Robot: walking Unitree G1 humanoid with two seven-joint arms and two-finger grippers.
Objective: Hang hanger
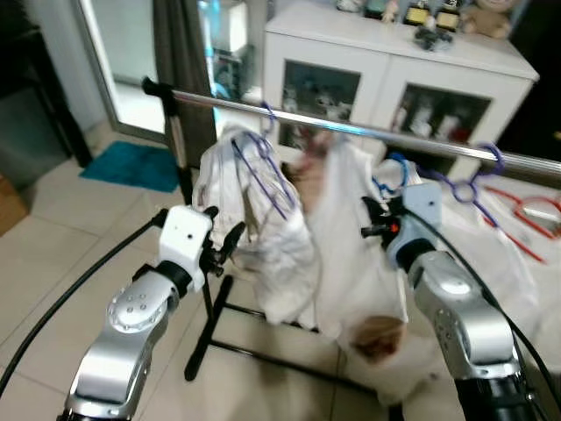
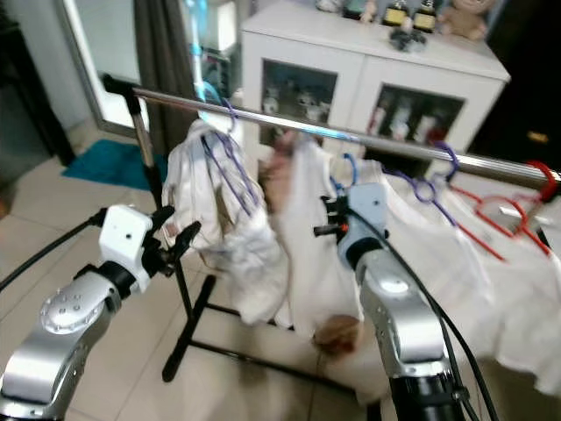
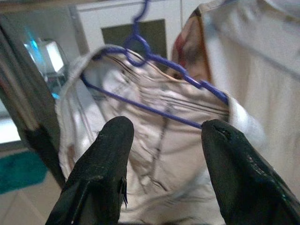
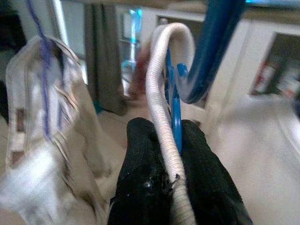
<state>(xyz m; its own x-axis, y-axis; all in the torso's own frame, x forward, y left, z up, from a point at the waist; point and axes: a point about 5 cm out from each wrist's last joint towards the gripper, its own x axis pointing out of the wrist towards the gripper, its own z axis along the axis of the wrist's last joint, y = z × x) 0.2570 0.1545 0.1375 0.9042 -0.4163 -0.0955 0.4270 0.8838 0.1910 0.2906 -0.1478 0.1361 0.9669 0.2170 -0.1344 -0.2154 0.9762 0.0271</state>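
- Two silver arms reach toward a metal clothes rail (image 1: 368, 132) that runs across the room, from its black upright at the robot's left to the far right.
- Right gripper (image 4: 171, 154), raised just below the rail, has its black fingers (image 4: 140, 178) pressed together on a blue hanger (image 4: 174, 112) and the white collar edge (image 4: 161, 93) of the garment draped over it.
- In the right wrist view the blue hanger's hook (image 4: 213, 51) rises and curves over at the top; the rail is blurred there, and whether the hook touches it cannot be told.
- White garment (image 1: 351, 254) on that hanger hangs down in long folds between the two arms, a brown patch (image 1: 379, 338) near its lower end.
- Left gripper (image 3: 164, 154) hovers with fingers (image 3: 105, 168) spread and nothing between them, just beside a second white garment (image 1: 254, 219).
- That second garment sits on a purple wire hanger (image 3: 154, 79), its hook (image 1: 267, 114) over the rail and its long axis tilted downward toward the robot's right.
- More hangers crowd the rail farther to the robot's right: a purple one (image 1: 473, 184) and a red one (image 1: 526, 215), both over pale cloth (image 1: 517, 263).
- Behind the rail stands a white cabinet (image 1: 394, 53) with glass doors and small figures on top; a teal mat (image 1: 131, 165) lies on the tiled floor (image 1: 61, 228) by a doorway.
- Black stand feet (image 1: 210, 329) of the rail spread across the tiles below the garments.
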